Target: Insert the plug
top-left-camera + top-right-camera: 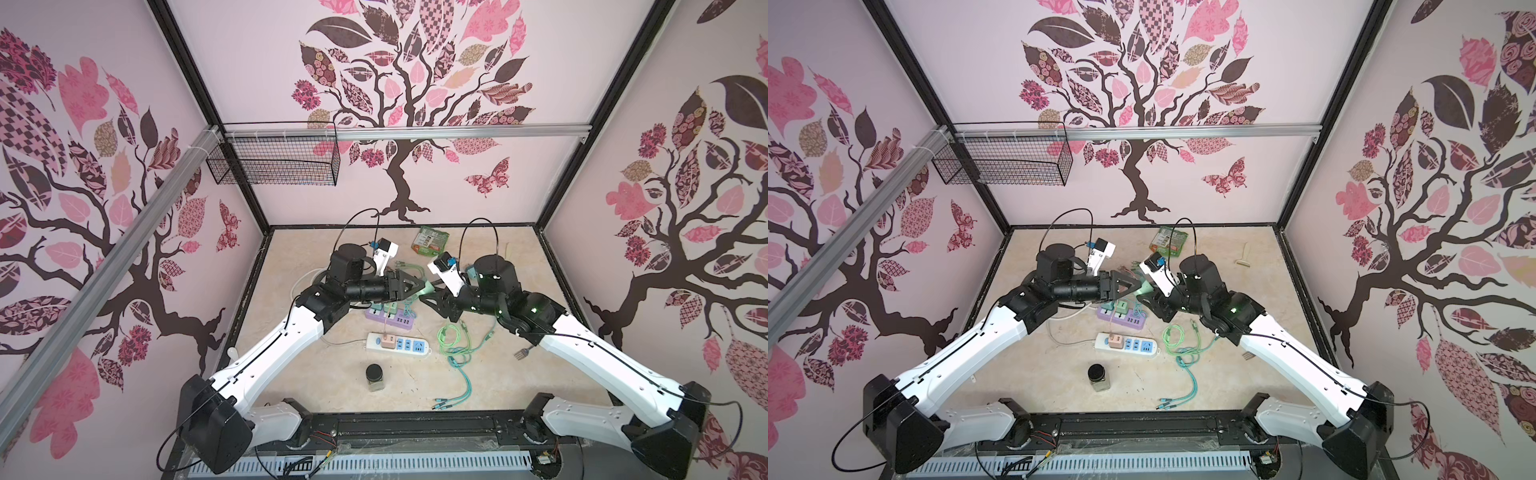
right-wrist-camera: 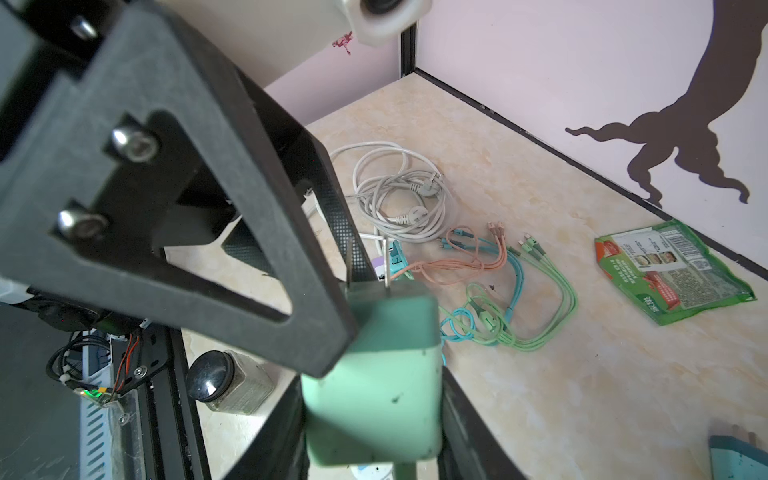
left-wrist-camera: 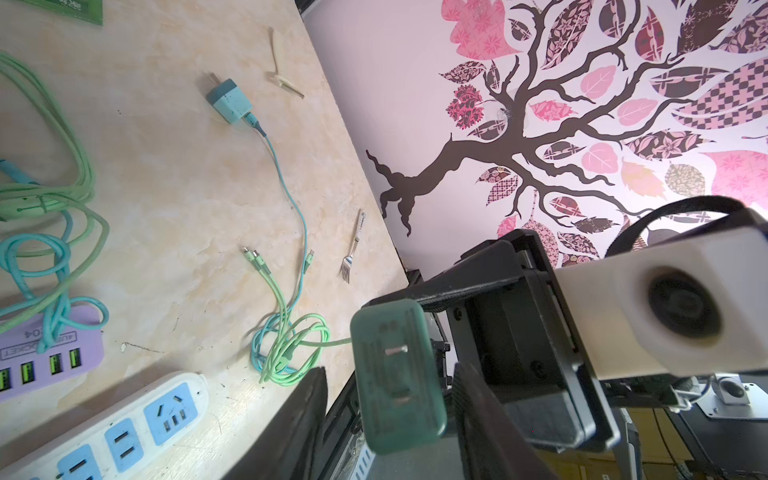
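The plug (image 3: 395,374) is a pale green cube-shaped adapter with two metal prongs, held in mid-air over the power strips. My right gripper (image 2: 374,415) is shut on the plug (image 2: 374,386), gripping its sides. My left gripper (image 3: 390,399) is open, with one finger on each side of the plug and a gap still showing on one side. Both grippers meet at the table's middle in both top views, left gripper (image 1: 422,287) and right gripper (image 1: 434,297). Below lie a purple power strip (image 1: 388,318) and a white power strip (image 1: 399,345) that holds a pink adapter (image 1: 389,341).
Tangled green and blue cables (image 1: 457,345) lie right of the strips. A dark-lidded jar (image 1: 375,377) stands nearer the front. A fork (image 1: 521,353), a green packet (image 1: 430,241), a blue charger (image 3: 228,102) and coiled white cords (image 2: 399,191) also lie on the table.
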Tool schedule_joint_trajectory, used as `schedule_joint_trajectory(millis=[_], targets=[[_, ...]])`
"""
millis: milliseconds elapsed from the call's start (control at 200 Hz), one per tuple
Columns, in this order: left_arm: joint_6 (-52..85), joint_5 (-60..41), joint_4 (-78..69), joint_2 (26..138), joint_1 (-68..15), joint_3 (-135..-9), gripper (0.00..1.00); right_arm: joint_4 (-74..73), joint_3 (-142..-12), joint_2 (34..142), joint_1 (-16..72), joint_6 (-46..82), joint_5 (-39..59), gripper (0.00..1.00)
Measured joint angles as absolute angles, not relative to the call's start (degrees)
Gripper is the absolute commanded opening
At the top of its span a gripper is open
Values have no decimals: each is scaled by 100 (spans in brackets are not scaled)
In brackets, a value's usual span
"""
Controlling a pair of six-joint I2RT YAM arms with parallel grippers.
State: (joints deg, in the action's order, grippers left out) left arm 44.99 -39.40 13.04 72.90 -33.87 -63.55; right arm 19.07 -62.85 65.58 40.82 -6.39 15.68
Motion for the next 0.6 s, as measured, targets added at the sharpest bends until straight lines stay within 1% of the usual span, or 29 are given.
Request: schedule_joint_trajectory(millis=[335,500,600], targets=[[4569,-4027,1238,7293,-3406,-6355,37,1951,-6370,6595,4108,-801,1503,25],[4654,-4047,1229,7317,-3413,-6355,27,1992,-6370,6595,4128,-908,1444,29],[4676,-4080,1212,7373,-3413,-6355,20,2045,-6370,6595,4130,-928,1374,36]])
